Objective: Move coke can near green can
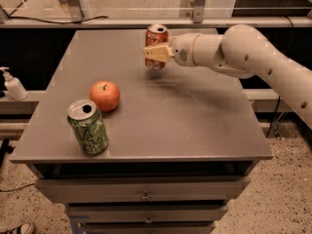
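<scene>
The coke can (156, 37), red-orange with a silver top, is upright and held above the far middle of the grey table (195, 126). My gripper (155, 54) comes in from the right and is shut on the can's middle, its tan fingers (157, 53) across the front. The green can (88, 127), with black-and-white jagged markings and an open silver top, stands at the table's front left, well apart from the coke can.
A red apple (105, 95) sits just behind and right of the green can, between the two cans. A white pump bottle (13, 85) stands on a ledge left of the table. Drawers are below the table's front edge.
</scene>
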### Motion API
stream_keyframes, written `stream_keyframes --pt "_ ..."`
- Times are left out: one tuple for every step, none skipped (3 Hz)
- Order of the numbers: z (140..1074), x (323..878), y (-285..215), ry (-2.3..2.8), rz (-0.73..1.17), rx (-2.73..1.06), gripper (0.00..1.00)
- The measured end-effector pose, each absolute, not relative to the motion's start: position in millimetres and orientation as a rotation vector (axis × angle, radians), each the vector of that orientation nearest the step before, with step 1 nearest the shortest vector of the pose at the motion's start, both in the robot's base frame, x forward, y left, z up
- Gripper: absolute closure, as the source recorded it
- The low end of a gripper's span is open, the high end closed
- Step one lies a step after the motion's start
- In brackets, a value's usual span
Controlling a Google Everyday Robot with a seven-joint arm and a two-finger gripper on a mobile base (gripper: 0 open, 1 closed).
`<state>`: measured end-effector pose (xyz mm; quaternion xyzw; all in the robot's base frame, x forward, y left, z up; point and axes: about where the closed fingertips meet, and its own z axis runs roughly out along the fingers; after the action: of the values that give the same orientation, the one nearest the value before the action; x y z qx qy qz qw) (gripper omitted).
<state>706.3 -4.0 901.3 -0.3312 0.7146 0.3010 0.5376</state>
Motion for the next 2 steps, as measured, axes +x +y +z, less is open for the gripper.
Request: stream_keyframes --pt "909.2 661.6 -6.3 1.675 0.773 -0.844 1.0" --pt "918.3 620.1 -11.4 1.659 0.787 -0.898 1.0"
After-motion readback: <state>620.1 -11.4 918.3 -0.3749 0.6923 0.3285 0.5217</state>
